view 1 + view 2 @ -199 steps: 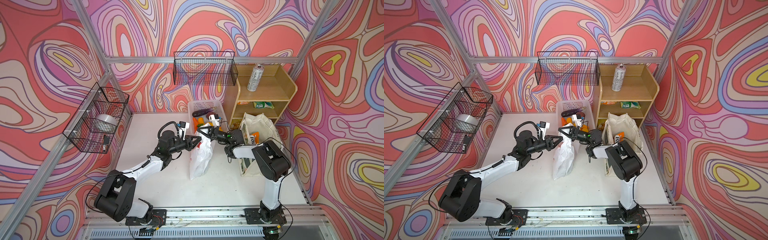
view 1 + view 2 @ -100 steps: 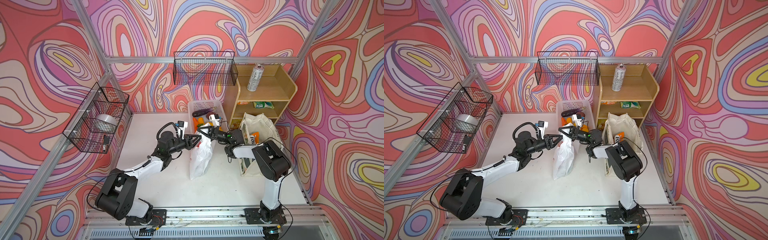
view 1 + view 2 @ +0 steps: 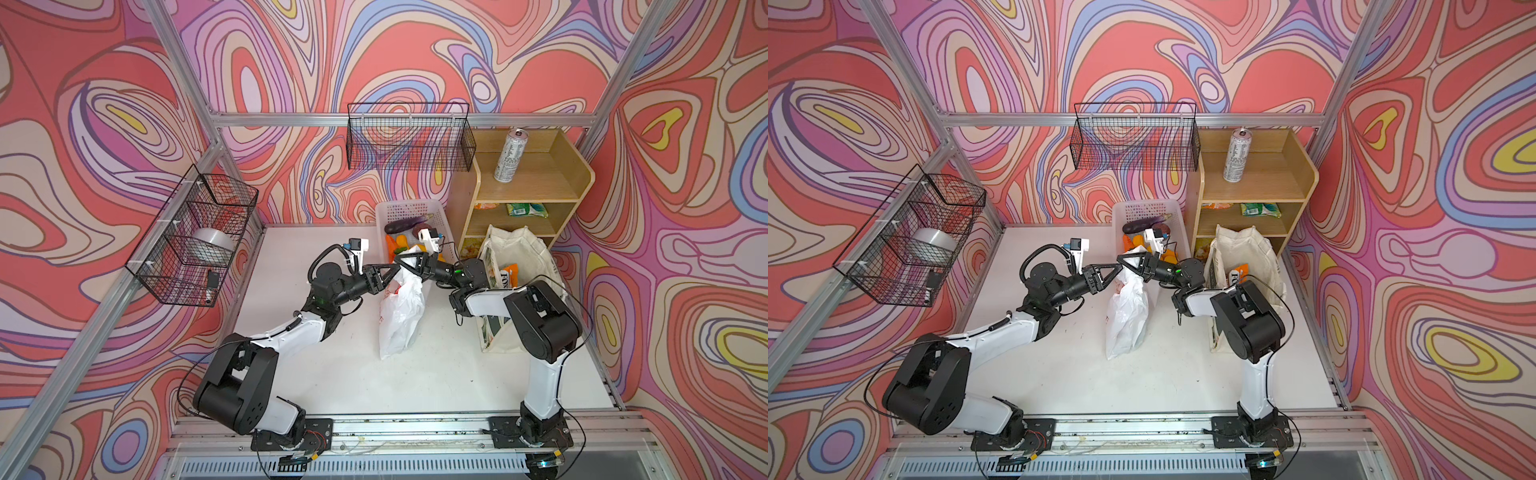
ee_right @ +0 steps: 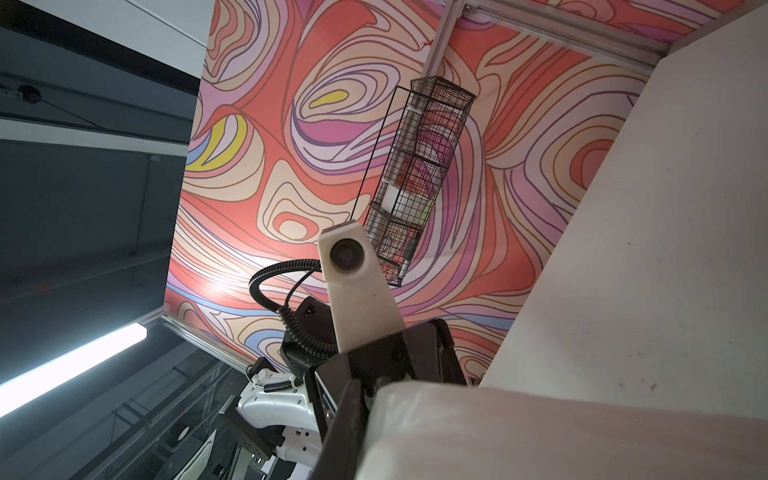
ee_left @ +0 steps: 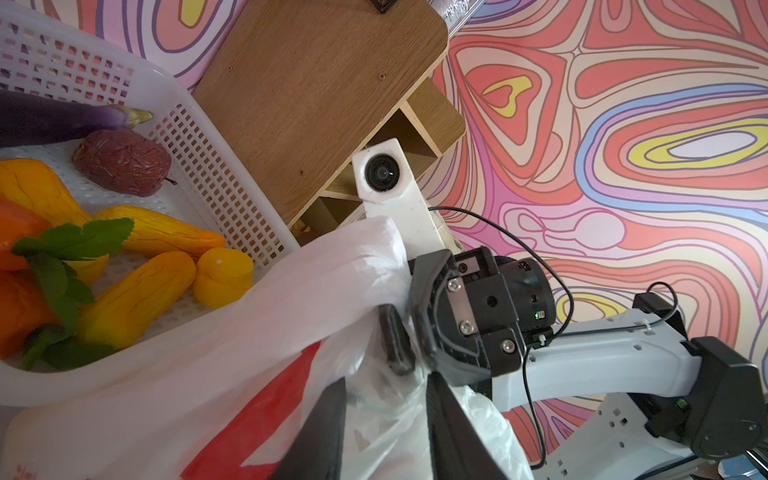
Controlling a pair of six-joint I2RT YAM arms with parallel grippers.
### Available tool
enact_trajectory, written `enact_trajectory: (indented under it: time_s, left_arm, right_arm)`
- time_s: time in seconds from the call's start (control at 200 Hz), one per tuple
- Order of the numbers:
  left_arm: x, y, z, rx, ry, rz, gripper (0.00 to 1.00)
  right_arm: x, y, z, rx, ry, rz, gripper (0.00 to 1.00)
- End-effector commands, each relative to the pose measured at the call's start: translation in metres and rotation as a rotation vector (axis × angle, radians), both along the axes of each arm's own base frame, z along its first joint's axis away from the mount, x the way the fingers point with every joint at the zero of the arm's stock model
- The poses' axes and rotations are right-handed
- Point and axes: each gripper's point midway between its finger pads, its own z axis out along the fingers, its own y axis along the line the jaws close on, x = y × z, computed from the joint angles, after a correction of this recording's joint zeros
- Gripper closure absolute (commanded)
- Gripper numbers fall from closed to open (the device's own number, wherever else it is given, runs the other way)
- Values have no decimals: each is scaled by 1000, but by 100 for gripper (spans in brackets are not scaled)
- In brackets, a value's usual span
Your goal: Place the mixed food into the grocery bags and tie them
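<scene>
The white plastic bag [image 3: 399, 316] [image 3: 1125, 316] with red letters stands mid-table, pulled up by its top. My right gripper [image 3: 402, 262] [image 3: 1126, 261] is shut on gathered plastic at the bag's top; the left wrist view shows its fingers [image 5: 395, 340] pinching it. My left gripper [image 3: 388, 277] [image 5: 386, 419] meets the bag from the opposite side, jaws a little apart with loose crinkled plastic between them. The cream canvas tote [image 3: 519, 257] stands to the right with an orange packet [image 3: 508, 276] inside. An eggplant [image 5: 54, 120] and yellow and orange toy produce [image 5: 137, 299] lie in the white basket [image 3: 409, 208].
A wooden shelf [image 3: 536, 187] at the back right carries a silver can [image 3: 509, 156] and a green packet [image 3: 527, 209]. Black wire baskets hang on the back wall [image 3: 409, 139] and the left wall [image 3: 195, 237]. The lattice basket sits directly behind the bag.
Nearly nothing: the left arm has edged slightly at the bag's top, and the right gripper keeps its hold in the same place.
</scene>
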Motion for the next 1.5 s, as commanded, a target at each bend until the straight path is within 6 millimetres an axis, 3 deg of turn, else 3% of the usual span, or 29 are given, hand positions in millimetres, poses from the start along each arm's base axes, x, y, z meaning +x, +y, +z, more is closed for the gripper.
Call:
enact_trajectory:
  time_s: [0.0, 0.451, 0.696, 0.886, 1.107, 1.497]
  left_arm:
    - [-2, -7, 10, -26, -38, -31, 64]
    - [-3, -18, 19, -58, -52, -69, 63]
    - [-3, -18, 21, -67, -53, -64, 84]
    - [-2, -17, 18, -66, -45, -56, 92]
    - [-1, -16, 14, -60, -37, -46, 92]
    - [2, -12, 13, -43, -35, -9, 100]
  right_arm:
    - [-3, -1, 11, 20, -51, 1, 89]
    - [-4, -1, 8, 16, -47, -3, 89]
    - [-5, -2, 9, 16, -48, -5, 86]
    - [-6, -3, 11, 18, -52, -7, 72]
    - [-8, -6, 10, 17, -46, -23, 52]
    - [-15, -17, 6, 10, -20, -45, 46]
